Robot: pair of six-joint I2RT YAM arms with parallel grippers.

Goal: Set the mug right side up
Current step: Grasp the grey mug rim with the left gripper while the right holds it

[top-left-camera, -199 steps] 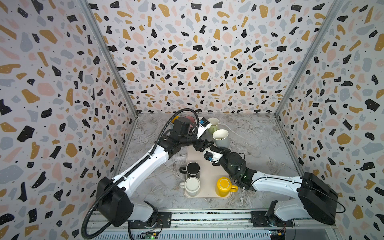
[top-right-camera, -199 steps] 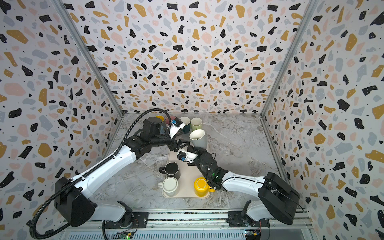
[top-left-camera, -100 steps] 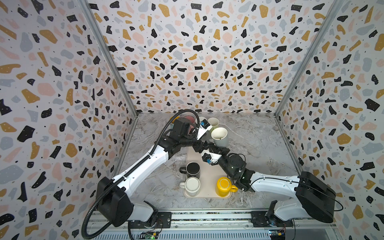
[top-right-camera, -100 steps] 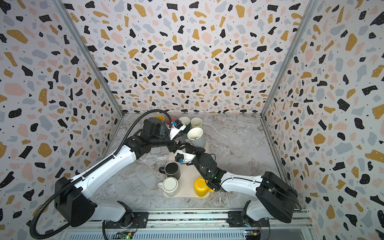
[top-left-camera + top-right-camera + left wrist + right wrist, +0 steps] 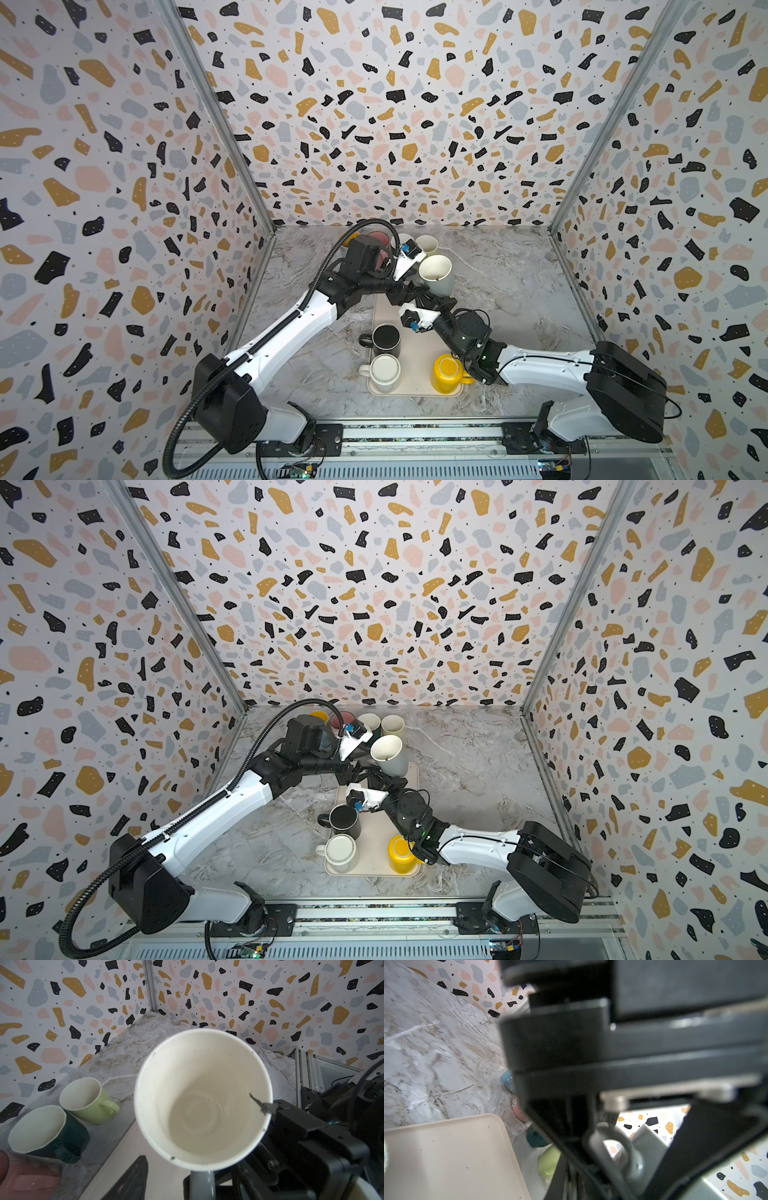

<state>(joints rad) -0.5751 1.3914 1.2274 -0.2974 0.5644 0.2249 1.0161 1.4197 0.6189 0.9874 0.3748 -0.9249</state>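
Note:
The mug [image 5: 435, 272] [image 5: 388, 754] is grey outside and cream inside. It hangs above the far end of the beige tray [image 5: 417, 353], mouth up and tilted. My right gripper [image 5: 428, 300] [image 5: 383, 781] is shut on the mug wall; one fingertip [image 5: 264, 1107] hooks over the rim. In the right wrist view the grey handle [image 5: 614, 1147] shows close to the jaws, and the left gripper's black body fills most of that view. My left gripper [image 5: 187, 1185] [image 5: 401, 287] is open, its fingers [image 5: 128, 1178] straddling the mug's handle [image 5: 202, 1182] with a gap.
On the tray stand a black mug [image 5: 385, 338], a white mug [image 5: 384, 370] and a yellow mug [image 5: 446, 370]. Along the back wall sit a light green mug [image 5: 87, 1099], a dark green mug [image 5: 47, 1130] and a pink mug [image 5: 376, 239]. The two arms cross closely over the tray.
The left jaws have narrowed around the mug's handle. The right wrist has shifted slightly left, and the mug has tipped a little with it.

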